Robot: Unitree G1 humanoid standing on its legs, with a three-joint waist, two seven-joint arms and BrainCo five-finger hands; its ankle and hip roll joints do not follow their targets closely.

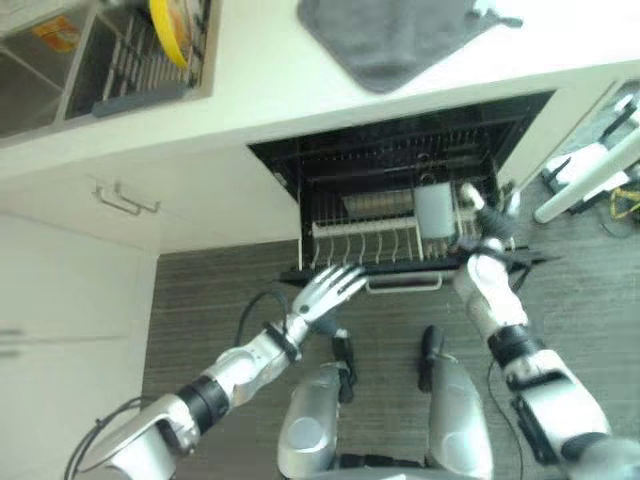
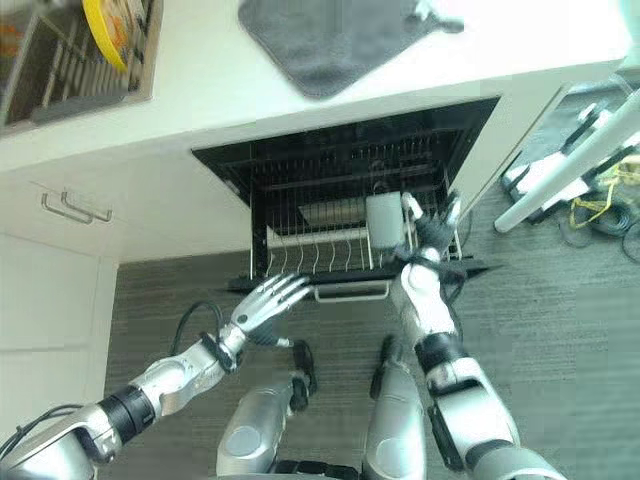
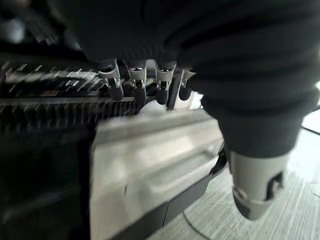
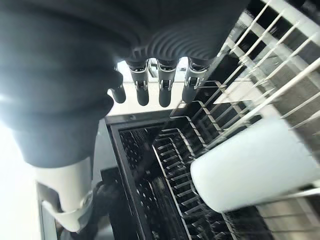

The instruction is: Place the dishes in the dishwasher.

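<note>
Dishwasher [image 1: 400, 160] sat open under the bench [image 1: 270, 80], its wire rack [image 1: 390, 240] pulled part-way out over the dark floor [image 1: 200, 300]. A white cup [image 1: 434, 208] stood in the rack at its right side, w/ a row of upright tines running to its left; a pale flat piece lay further back in the rack, too unclear to name.

Right hand [image 1: 487, 232] was at the rack's right front corner, just beside the cup. In the right wrist view its fingers [image 4: 142, 87] hung straight and spread, holding nothing, w/ the cup [image 4: 255, 165] close by but not gripped.

Left hand [image 1: 328, 287] hovered just in front of the rack's front edge, left of the rack handle [image 1: 405, 284]. Fingers [image 1: 345, 277] were fanned out and straight, empty. Left wrist view showed the same: fingers [image 3: 137, 82] extended toward the rack, nothing between them, w/ a light-coloured panel close below.

On the bench top a grey cloth [image 1: 395, 40] lay above the dishwasher opening. To the far left, a sink [image 1: 40, 70] was set into the bench w/ a drying rack [image 1: 150, 60] inside it, and a yellow plate [image 1: 170, 30] stood on edge in that rack. White cabinet front w/ a metal handle [image 1: 125, 198] sat left of the dishwasher.
</note>
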